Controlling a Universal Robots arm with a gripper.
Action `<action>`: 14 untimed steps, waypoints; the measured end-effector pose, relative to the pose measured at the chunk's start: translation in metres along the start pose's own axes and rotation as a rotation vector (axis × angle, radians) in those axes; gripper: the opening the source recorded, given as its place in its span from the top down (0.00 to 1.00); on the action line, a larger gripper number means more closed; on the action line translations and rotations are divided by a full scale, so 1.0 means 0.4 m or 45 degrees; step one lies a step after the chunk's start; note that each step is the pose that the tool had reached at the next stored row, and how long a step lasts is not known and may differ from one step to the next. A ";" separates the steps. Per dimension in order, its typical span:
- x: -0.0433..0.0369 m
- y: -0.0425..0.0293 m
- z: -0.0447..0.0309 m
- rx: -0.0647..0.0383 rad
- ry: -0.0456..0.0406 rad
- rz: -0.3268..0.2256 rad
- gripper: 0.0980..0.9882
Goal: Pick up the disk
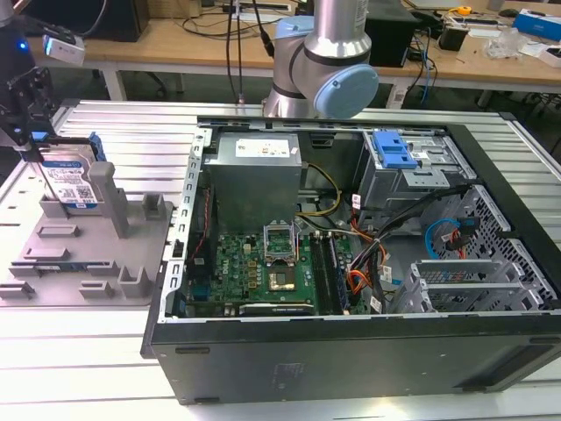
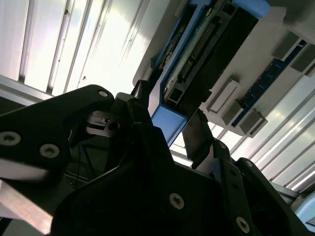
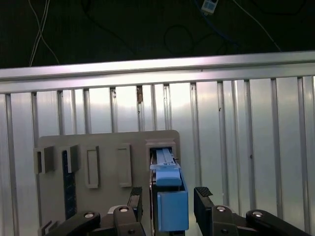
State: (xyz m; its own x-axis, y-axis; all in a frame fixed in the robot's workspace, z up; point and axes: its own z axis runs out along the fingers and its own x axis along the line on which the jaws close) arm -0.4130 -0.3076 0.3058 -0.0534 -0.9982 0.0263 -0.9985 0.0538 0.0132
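Found the gripper (image 3: 169, 195) spread wide astride the disk (image 3: 170, 206), not clamped. Saw the disk standing on edge in the grey holder (image 1: 88, 254), presumably to offer its top rail, by the table (image 1: 131, 132) edge at the exterior view's left; computer case (image 1: 351, 351) beside.

I am looking over a ribbed metal bench (image 1: 88, 360) that is catching bright light along its slats. Behind it, long wooden desks (image 1: 166, 39) are standing, carrying cables (image 1: 230, 35) and small boxes (image 1: 535, 22). In the first wrist view, a dark floor (image 3: 123, 29) is showing beyond the bench's edge.
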 end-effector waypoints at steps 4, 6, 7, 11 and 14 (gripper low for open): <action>0.000 0.000 0.004 0.000 0.000 0.000 0.50; 0.000 0.000 0.006 0.000 0.000 0.000 0.50; 0.000 0.000 0.008 0.000 0.000 0.000 0.50; 0.000 0.000 0.010 0.000 0.001 0.000 0.59; 0.000 0.000 0.013 0.000 0.001 0.000 0.67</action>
State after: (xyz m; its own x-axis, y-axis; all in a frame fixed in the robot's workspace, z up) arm -0.4130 -0.3077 0.3008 -0.0533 -0.9982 0.0267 -0.9985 0.0537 0.0133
